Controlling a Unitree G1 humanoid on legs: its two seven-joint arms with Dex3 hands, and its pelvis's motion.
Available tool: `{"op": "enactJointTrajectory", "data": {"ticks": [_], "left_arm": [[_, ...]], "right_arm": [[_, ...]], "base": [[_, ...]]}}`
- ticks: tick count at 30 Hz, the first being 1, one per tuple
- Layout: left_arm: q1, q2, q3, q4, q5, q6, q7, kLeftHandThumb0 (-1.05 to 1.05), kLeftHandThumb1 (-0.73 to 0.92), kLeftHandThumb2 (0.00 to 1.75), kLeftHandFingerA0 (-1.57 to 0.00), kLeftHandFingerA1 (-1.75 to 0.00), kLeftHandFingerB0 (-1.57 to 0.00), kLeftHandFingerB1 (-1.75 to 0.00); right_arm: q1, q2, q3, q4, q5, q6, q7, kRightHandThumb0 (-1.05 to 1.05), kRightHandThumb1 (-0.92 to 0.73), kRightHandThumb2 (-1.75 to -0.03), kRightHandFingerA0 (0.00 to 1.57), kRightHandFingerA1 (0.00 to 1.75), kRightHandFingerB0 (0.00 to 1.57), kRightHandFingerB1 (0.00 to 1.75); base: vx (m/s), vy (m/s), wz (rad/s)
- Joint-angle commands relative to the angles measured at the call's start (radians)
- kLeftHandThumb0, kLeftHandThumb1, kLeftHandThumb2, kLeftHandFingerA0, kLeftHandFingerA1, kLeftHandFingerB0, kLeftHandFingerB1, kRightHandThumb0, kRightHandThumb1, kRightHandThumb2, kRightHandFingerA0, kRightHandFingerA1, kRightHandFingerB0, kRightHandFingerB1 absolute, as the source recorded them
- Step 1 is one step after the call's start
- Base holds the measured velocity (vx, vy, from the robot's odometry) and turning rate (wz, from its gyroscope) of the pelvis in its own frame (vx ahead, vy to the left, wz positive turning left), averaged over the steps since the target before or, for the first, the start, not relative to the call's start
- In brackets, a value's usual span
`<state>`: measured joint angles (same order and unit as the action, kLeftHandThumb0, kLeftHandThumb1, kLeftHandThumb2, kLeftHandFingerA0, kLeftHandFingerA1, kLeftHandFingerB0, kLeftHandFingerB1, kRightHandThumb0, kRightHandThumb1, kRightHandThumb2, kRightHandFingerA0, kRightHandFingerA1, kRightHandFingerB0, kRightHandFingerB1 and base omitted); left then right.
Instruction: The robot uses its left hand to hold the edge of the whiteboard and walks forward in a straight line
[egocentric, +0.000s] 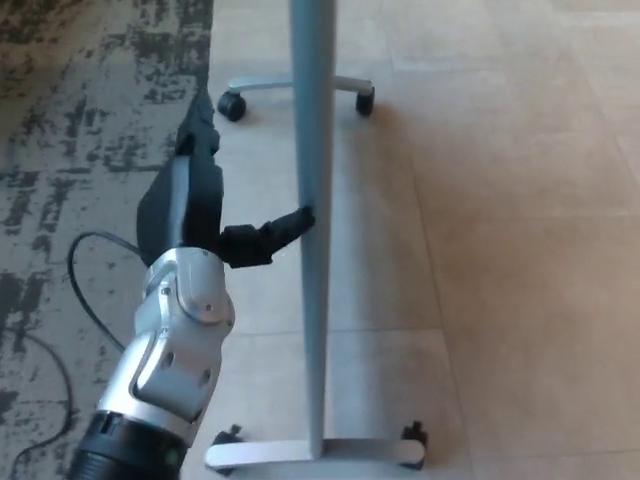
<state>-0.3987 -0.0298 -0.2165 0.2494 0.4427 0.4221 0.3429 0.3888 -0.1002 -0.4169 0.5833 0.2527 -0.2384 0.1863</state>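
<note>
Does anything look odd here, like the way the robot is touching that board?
Yes, one thing: the left robot hand is not wrapped around the whiteboard. Only its thumb tip meets the board's edge, while its other fingers point straight ahead, clear of it. Nothing looks tipped or broken.
</note>
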Motion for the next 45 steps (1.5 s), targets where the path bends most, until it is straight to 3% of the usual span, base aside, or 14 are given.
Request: {"op": "enactJointTrajectory", "data": {"ticks": [1, 4, 5, 18, 19, 22, 28, 29, 36, 37, 39, 40, 44, 45], "left_arm": [[-0.005, -0.101, -0.076, -0.044, 0.016, 0.075, -0.026, -0.89, 0.5, 0.56, 0.0, 0.0, 0.0, 0.0], [-0.002, -0.105, -0.078, -0.052, 0.018, 0.083, -0.028, -0.89, 0.5, 0.56, 0.0, 0.0, 0.0, 0.0], [0.001, -0.145, -0.079, -0.063, 0.005, 0.088, -0.014, -0.8, 0.48, 0.55, 0.0, 0.0, 0.0, 0.0], [-0.081, -0.32, -0.068, 0.089, 0.043, 0.109, 0.179, -0.75, 0.44, 0.67, 0.0, 0.0, 0.0, 0.0], [-0.072, -0.314, -0.112, 0.059, 0.05, 0.162, 0.112, -0.91, 0.45, 0.76, 0.0, 0.0, 0.0, 0.0], [-0.035, -0.223, -0.266, -0.091, 0.057, 0.315, -0.138, -0.84, 0.45, 0.55, 0.0, 0.0, 0.0, 0.0], [0.011, -0.105, -0.294, -0.222, 0.021, 0.395, -0.25, -0.78, 0.4, 0.68, 0.0, 0.0, 0.0, 0.0], [0.013, -0.101, -0.273, -0.21, 0.036, 0.396, -0.212, -0.79, 0.41, 0.68, 0.0, 0.0, 0.0, 0.0], [0.046, -0.202, -0.207, -0.088, 0.079, 0.275, 0.092, -0.69, 0.41, 0.65, 0.0, 0.0, 0.0, 0.0], [0.044, -0.225, -0.202, -0.029, 0.086, 0.218, 0.164, -0.56, 0.31, 0.69, 0.0, -0.34, 0.0, -0.08], [0.039, -0.258, -0.194, 0.061, 0.092, 0.131, 0.275, -0.56, 0.31, 0.69, 0.0, -0.34, 0.0, -0.08], [0.033, -0.271, -0.193, 0.09, 0.091, 0.107, 0.303, -0.42, 0.5, 0.74, -0.01, -0.45, 0.0, 0.0], [0.008, -0.315, -0.176, 0.179, 0.073, 0.038, 0.385, -0.33, 0.55, 0.8, 0.0, -0.44, 0.0, -0.08], [-0.013, -0.362, -0.15, 0.232, 0.043, -0.004, 0.432, -0.36, 0.54, 0.77, -0.01, -0.39, 0.0, -0.02]], "right_arm": [[0.01, -0.019, 0.017, 0.014, -0.061, -0.109, -0.032, -0.55, -0.34, -0.77, 0.57, 0.69, 0.46, 0.5], [0.009, -0.021, 0.021, 0.02, -0.062, -0.12, -0.037, -0.55, -0.34, -0.77, 0.57, 0.69, 0.46, 0.5], [0.011, -0.023, 0.024, 0.012, -0.064, -0.102, -0.039, -0.49, -0.43, -0.54, 0.88, 0.77, 0.54, 0.37], [0.01, -0.033, 0.05, 0.009, -0.095, -0.096, -0.076, -0.48, -0.45, -0.54, 0.75, 0.7, 0.54, 0.37], [0.006, -0.031, 0.05, 0.008, -0.089, -0.094, -0.07, -0.48, -0.44, -0.54, 1.0, 0.86, 0.52, 0.37], [0.005, -0.032, 0.05, 0.008, -0.084, -0.09, -0.061, -0.53, -0.36, -0.75, 0.95, 1.16, 0.46, 0.49], [0.018, -0.048, 0.041, -0.007, -0.075, -0.054, -0.053, -0.47, -0.45, -0.54, 1.15, 1.11, 0.55, 0.37], [0.011, -0.051, 0.036, 0.012, -0.064, -0.066, -0.035, -0.52, -0.35, -0.75, 0.79, 0.74, 0.44, 0.49], [0.006, -0.043, 0.047, 0.002, -0.074, -0.087, -0.035, -0.49, -0.44, -0.54, 0.87, 0.74, 0.53, 0.37], [0.006, -0.045, 0.051, 0.001, -0.081, -0.098, -0.034, -0.46, -0.45, -0.54, 0.75, 0.75, 0.5, 0.36], [0.005, -0.049, 0.057, -0.001, -0.091, -0.114, -0.031, -0.46, -0.45, -0.54, 0.75, 0.75, 0.5, 0.36], [0.005, -0.049, 0.056, -0.008, -0.089, -0.101, -0.031, -0.49, -0.46, -0.55, 0.9, 1.08, 0.52, 0.37], [-0.003, -0.049, 0.054, -0.001, -0.091, -0.103, -0.038, -0.51, -0.44, -0.54, 0.99, 1.03, 0.54, 0.38], [-0.018, -0.047, 0.053, 0.029, -0.099, -0.137, -0.049, -0.53, -0.44, -0.55, 1.05, 1.35, 0.53, 0.38]], "base": [[0.09, 0.043, 0.16], [0.08, 0.003, 0.14], [0.0, 0.0, 0.0], [0.01, -0.001, 0.01], [0.0, 0.0, 0.0], [0.02, 0.001, 0.03], [0.0, 0.0, 0.0], [0.0, 0.0, 0.0], [0.0, 0.0, 0.0], [0.0, 0.0, 0.0], [0.0, 0.0, 0.0], [0.0, 0.0, 0.0], [0.0, 0.0, 0.0], [0.0, 0.0, 0.0]]}}
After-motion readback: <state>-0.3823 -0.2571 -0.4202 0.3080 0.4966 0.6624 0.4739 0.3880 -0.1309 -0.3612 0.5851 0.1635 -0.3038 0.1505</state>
